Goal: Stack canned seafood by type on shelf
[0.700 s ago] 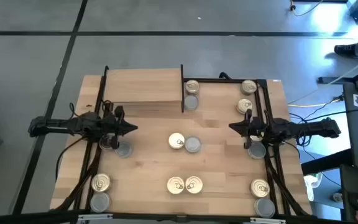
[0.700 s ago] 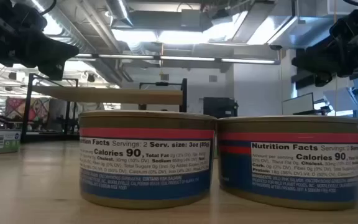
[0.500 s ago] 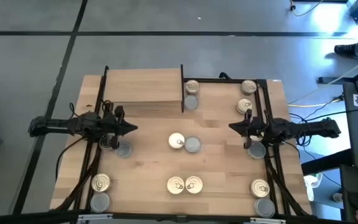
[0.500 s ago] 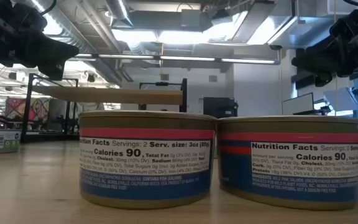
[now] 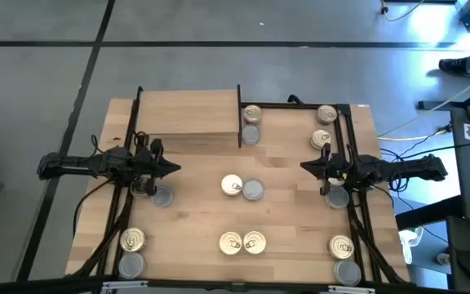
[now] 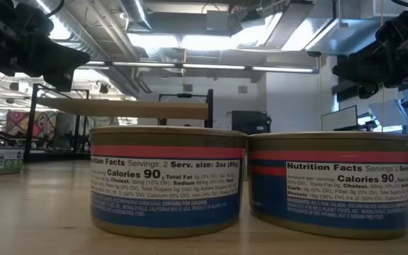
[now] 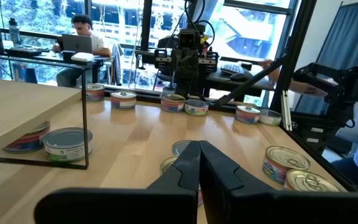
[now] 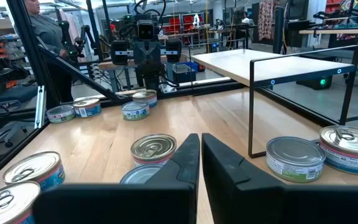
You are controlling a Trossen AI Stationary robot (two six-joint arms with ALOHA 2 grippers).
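Several round seafood tins stand in pairs on the light-wood table. One gold-lidded tin (image 5: 232,185) and one silver-topped tin (image 5: 253,189) sit at the middle, and two gold-lidded tins (image 5: 243,242) sit near the front edge. The shelf (image 5: 188,114), a raised plank on black posts, stands at the far left-centre with nothing on its top. My left gripper (image 5: 174,169) hovers shut at the left side, pointing level toward the middle pair. My right gripper (image 5: 304,167) hovers shut at the right, facing it. Both wrist views show the fingers (image 7: 199,155) (image 8: 201,149) closed together on nothing.
More tin pairs stand by the shelf's right post (image 5: 251,124), at the far right (image 5: 323,126), under each arm (image 5: 157,194) (image 5: 337,196), and at both near corners (image 5: 131,251) (image 5: 344,259). Black frame rails (image 5: 353,147) run along the table's sides. Bare wood lies between the pairs.
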